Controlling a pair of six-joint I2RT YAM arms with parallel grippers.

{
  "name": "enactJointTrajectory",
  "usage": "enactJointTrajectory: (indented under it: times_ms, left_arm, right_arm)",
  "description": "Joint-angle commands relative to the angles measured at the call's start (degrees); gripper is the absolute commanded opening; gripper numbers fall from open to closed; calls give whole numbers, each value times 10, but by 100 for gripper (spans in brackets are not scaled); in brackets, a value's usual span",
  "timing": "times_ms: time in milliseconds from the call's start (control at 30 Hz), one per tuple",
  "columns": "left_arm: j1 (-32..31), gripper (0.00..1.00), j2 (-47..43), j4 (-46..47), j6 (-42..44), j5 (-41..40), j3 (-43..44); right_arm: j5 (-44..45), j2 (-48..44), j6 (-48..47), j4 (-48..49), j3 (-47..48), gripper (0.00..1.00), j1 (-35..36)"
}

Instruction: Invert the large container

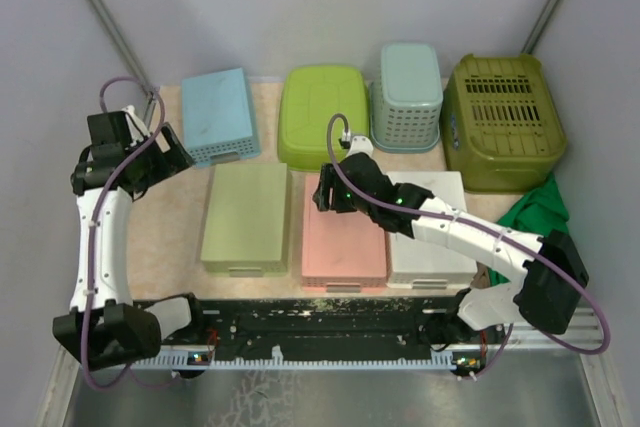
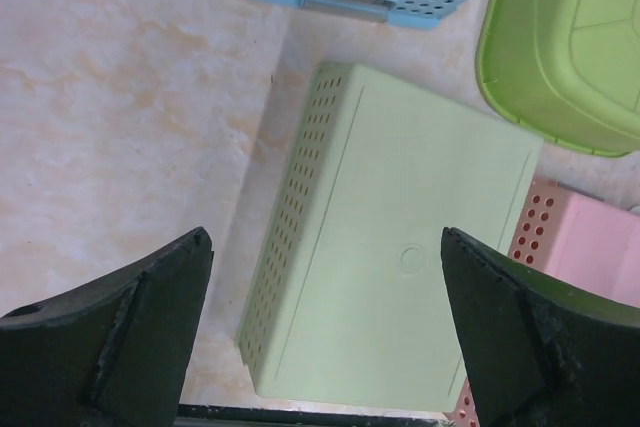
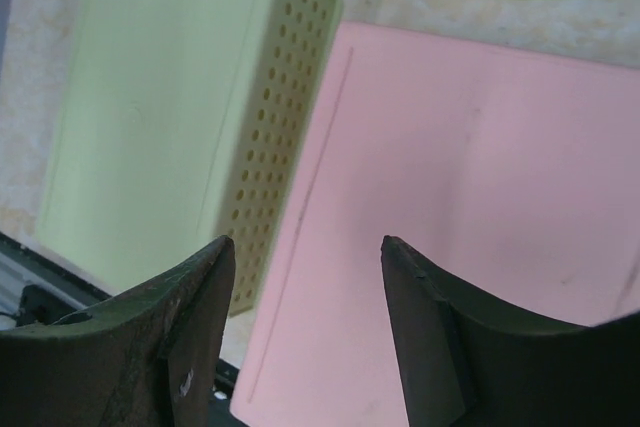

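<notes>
The largest container is an olive-green slotted basket [image 1: 503, 122] at the back right, its slotted face up. A lime-green tub [image 1: 323, 115] lies at the back middle, smooth side up, also in the left wrist view [image 2: 570, 37]. My left gripper [image 1: 172, 152] is open and empty, hovering beside the pale green perforated box [image 1: 246, 217], which fills the left wrist view [image 2: 400, 247] between the jaws [image 2: 325, 247]. My right gripper [image 1: 325, 192] is open and empty, just above the pink box [image 1: 343, 237], seen in the right wrist view [image 3: 470, 207] under the jaws [image 3: 307, 247].
A blue perforated box [image 1: 220, 115] lies at the back left and a teal basket [image 1: 407, 95] at the back. A white box [image 1: 432, 242] lies under the right arm. A green cloth [image 1: 535, 212] lies at the right edge. A black rail [image 1: 320, 322] runs along the front.
</notes>
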Motion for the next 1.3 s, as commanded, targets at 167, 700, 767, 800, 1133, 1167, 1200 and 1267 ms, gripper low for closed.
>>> enactJointTrajectory:
  times_ms: [167,700,767,800,1133,1167,1200,1267]
  left_arm:
    - [-218,100,-9,9,-68,-147,34]
    - [-389,100,44,211,-5,-68,103]
    - [-389,100,23,249,11,-86,102]
    - [-389,100,13,272,20,-97,100]
    - [-389,100,-42,378,79,-132,109]
    - [-389,100,-43,382,77,-135,107]
    - [-389,100,-46,387,79,-136,103]
    - [-389,100,-48,398,83,-132,94]
  right_arm:
    - [160,-65,-40,-135,52,69,-89]
    - [246,-189,-155,-258,188,87,-316]
    - [236,-195,-163,-250,211,88,-316]
    - [236,-198,-170,-239,218,88,-316]
    - [270,-214,-212,-169,261,88,-317]
    - [270,-215,-212,-167,260,89,-316]
    - [269,-215,-211,-166,258,89,-316]
    - [263,-210,-213,-166,256,89,-316]
